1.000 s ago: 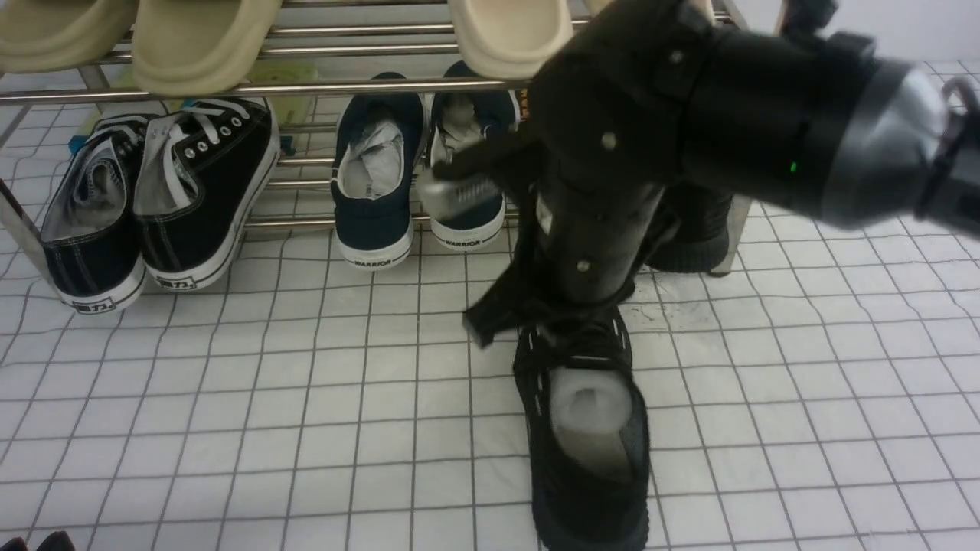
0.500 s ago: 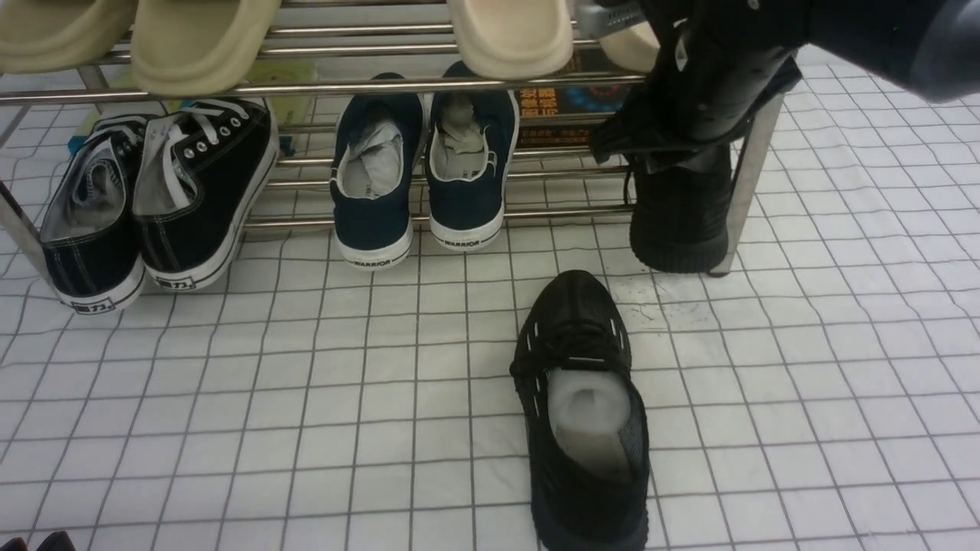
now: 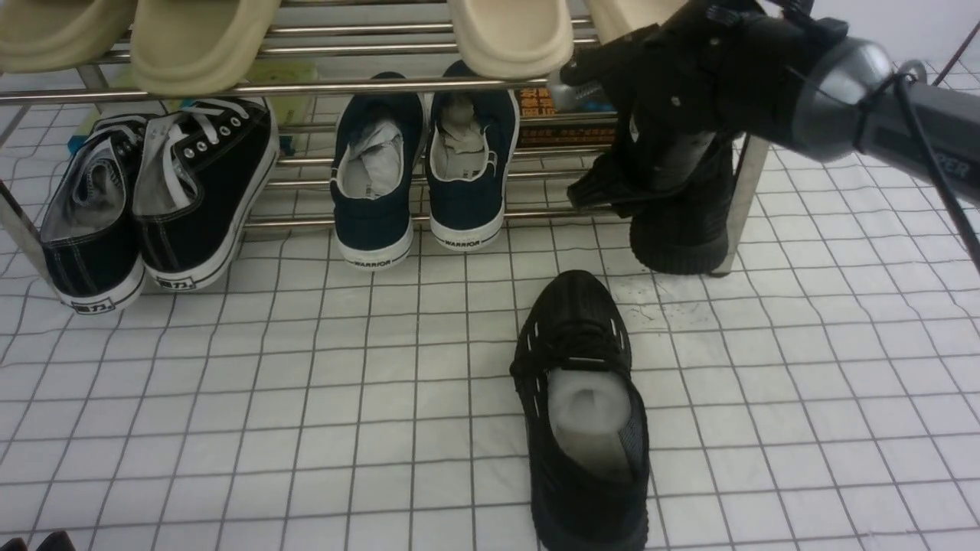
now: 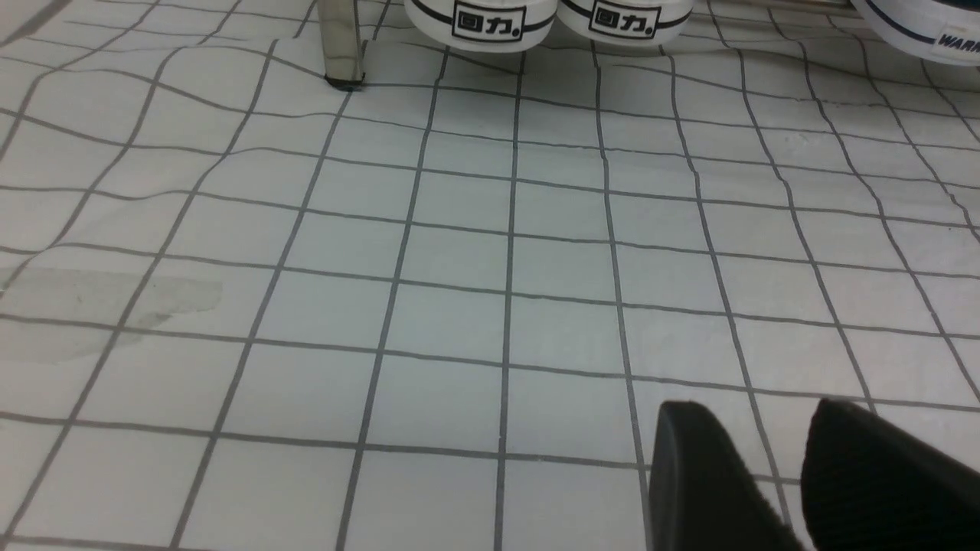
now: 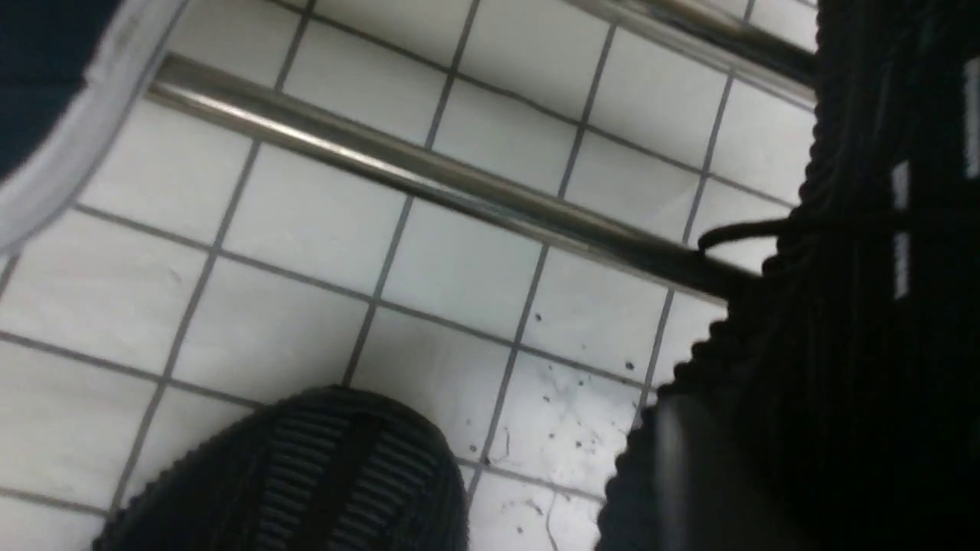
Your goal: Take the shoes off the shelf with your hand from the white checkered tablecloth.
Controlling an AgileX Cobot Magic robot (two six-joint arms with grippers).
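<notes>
Since a second ago your right claw (image 3: 593,141) has left the first shoe (image 3: 582,413) on the white checkered tablecloth (image 3: 230,398) and now hangs over the second shoe (image 3: 681,237) on the shelf (image 3: 306,86). Expect a light, soft knit; grip its heel collar.

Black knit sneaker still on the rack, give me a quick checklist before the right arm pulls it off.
1. First black shoe off the shelf, lying on the white checkered tablecloth: ok.
2. Second black shoe on the shelf's lower tier by the right post: ok.
3. Right gripper at that shoe: ok.
4. Jaws closed on the shoe: cannot tell.
5. Bare cloth in front to set it down: ok.
6. Left gripper away from the shoes: ok.
</notes>
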